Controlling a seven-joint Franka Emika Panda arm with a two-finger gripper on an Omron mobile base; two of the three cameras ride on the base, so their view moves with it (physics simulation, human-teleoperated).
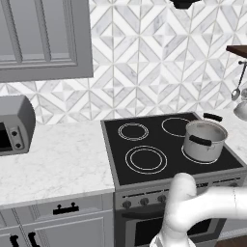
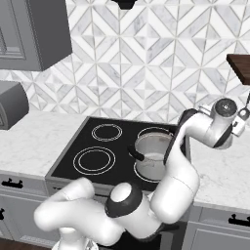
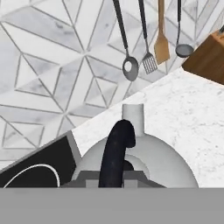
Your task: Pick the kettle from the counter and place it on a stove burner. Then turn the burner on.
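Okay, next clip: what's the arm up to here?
The arm has reached right of the stove, and its pincer is shut on the kettle's black handle, seen up close in the hand view. The kettle is over the white counter, not yet on a burner. A steel pot occupies the front right burner.

Light was flat and even across the rendered kitchen, bright, with no clear source. Shadows were soft and faint. The stove (image 1: 169,144) glass showed no glare. Edges looked sharp, no blur; the kettle (image 3: 140,162) close to the hand camera stayed crisp.
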